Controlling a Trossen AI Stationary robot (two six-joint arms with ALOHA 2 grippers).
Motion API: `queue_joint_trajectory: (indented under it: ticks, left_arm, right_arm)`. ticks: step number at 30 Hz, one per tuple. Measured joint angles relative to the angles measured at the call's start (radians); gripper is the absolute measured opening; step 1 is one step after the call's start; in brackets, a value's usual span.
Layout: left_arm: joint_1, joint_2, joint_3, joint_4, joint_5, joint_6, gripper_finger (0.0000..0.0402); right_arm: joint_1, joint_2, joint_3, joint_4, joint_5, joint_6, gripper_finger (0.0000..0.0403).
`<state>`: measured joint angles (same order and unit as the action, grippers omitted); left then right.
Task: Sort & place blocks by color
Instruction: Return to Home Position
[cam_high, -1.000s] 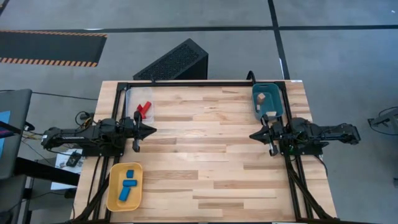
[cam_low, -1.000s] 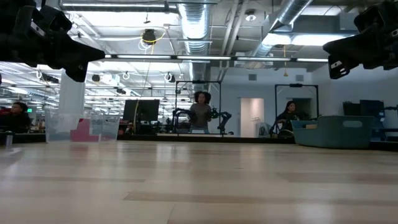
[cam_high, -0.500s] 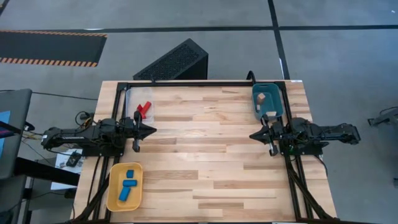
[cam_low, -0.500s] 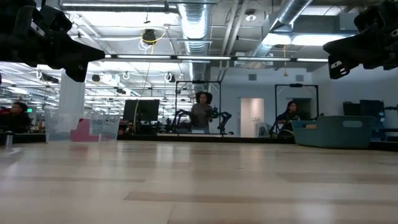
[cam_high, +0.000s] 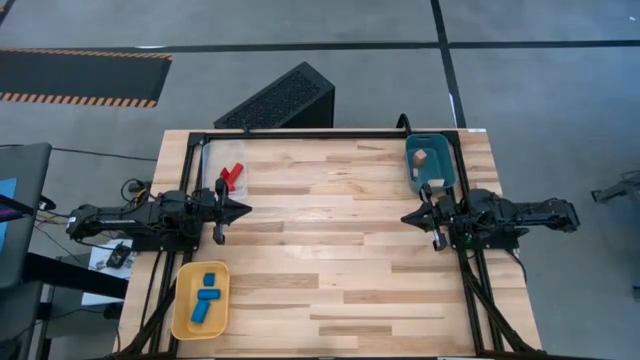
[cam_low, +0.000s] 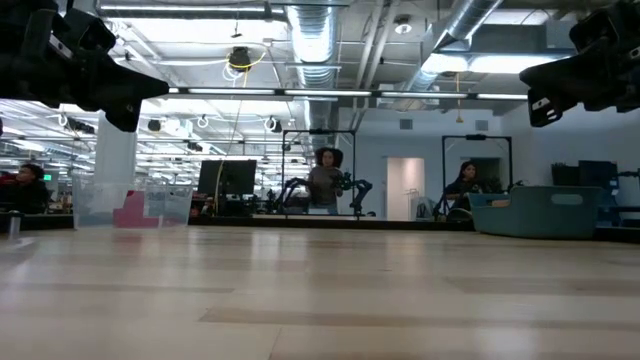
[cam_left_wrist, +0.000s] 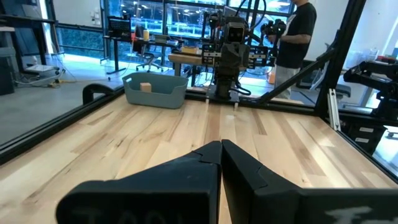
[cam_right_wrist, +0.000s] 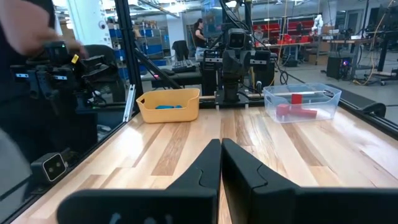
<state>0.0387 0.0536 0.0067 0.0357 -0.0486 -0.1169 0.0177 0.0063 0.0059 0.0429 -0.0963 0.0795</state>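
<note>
Blue blocks (cam_high: 206, 295) lie in the yellow tray (cam_high: 184, 318) at the table's near left. Red blocks (cam_high: 232, 176) lie in the clear tray (cam_high: 212, 160) at the far left, also seen as red blocks (cam_right_wrist: 297, 110) in the right wrist view. A pale wood block (cam_high: 423, 157) lies in the teal tray (cam_high: 445, 152) at the far right. My left gripper (cam_high: 247, 209) hovers shut at the table's left edge, pointing level toward the right. My right gripper (cam_high: 404, 217) hovers shut at the right edge, pointing level toward the left. Both hold nothing.
The wooden tabletop (cam_high: 330, 240) lies between the two grippers. A black perforated box (cam_high: 280, 100) stands on the floor beyond the far edge. People show in the room behind the table in the low view and both wrist views.
</note>
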Motion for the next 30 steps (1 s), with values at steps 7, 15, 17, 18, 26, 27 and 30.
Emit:
queue_joint_trajectory:
  ticks: [7, 15, 17, 18, 26, 27, 30]
  left_arm:
    - [0.000, 0.000, 0.000, 0.000, 0.000, 0.000, 0.0002]
    - [0.000, -0.012, 0.000, -0.002, 0.000, 0.000, 0.0002]
    - [0.000, -0.029, 0.000, 0.003, 0.000, 0.000, 0.0002]
    - [0.000, -0.032, 0.000, 0.004, 0.000, 0.000, 0.0002]
    - [0.000, -0.032, 0.000, 0.000, 0.000, 0.000, 0.0002]
    - [0.000, -0.032, 0.000, 0.000, 0.000, 0.000, 0.0002]
    - [0.000, -0.032, 0.000, 0.000, 0.000, 0.000, 0.0002]
  right_arm:
    - [0.000, 0.000, 0.000, 0.000, 0.000, 0.000, 0.0038]
    - [0.000, 0.000, 0.000, 0.000, 0.000, 0.000, 0.0038]
    - [0.000, 0.000, 0.000, 0.000, 0.000, 0.000, 0.0038]
    - [0.000, 0.000, 0.000, 0.000, 0.000, 0.000, 0.0038]
    - [0.000, 0.000, 0.000, 0.000, 0.000, 0.000, 0.0038]
    - [0.000, 0.000, 0.000, 0.000, 0.000, 0.000, 0.0038]
    - [0.000, 0.000, 0.000, 0.000, 0.000, 0.000, 0.0038]
